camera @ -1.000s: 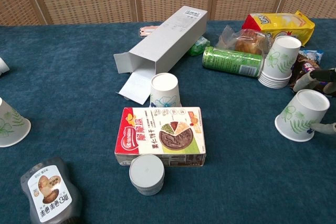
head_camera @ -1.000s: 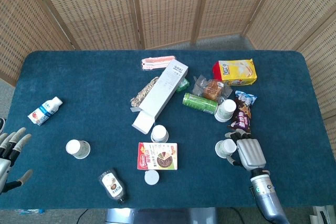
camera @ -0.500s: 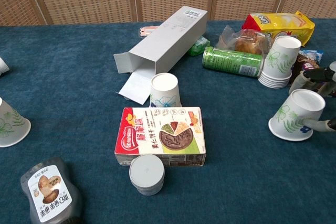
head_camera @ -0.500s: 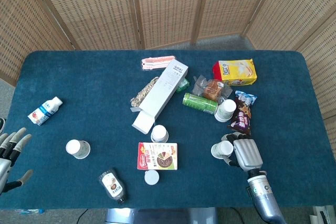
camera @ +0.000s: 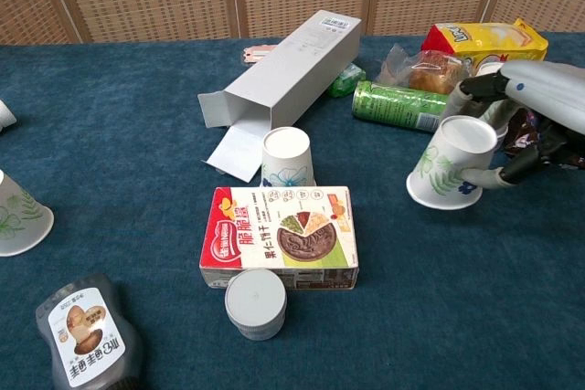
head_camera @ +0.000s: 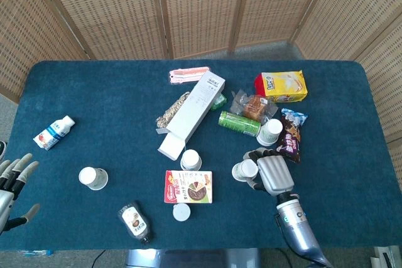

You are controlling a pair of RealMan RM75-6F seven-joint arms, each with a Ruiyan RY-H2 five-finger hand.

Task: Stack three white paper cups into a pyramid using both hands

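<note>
My right hand (head_camera: 271,175) grips a white paper cup (head_camera: 245,169) with a leaf print, mouth down and tilted, just above the cloth right of centre; the chest view shows the same hand (camera: 539,102) around that cup (camera: 452,173). A second cup (head_camera: 190,159) stands upside down at the middle, also in the chest view (camera: 288,157). A third cup (head_camera: 93,178) stands upside down at the left (camera: 18,216). A stack of cups (head_camera: 271,131) stands just beyond the right hand. My left hand (head_camera: 14,177) hangs off the table's left front corner, fingers spread, holding nothing.
A red biscuit box (camera: 279,237) and a round grey lid (camera: 255,302) lie in front of the middle cup. A long grey carton (head_camera: 191,116), a green can (head_camera: 239,123), snack bags (head_camera: 281,86), a sauce bottle (head_camera: 134,221) and a milk bottle (head_camera: 54,132) lie about the blue table.
My right hand has carried its cup left toward the centre. The left hand has stayed put.
</note>
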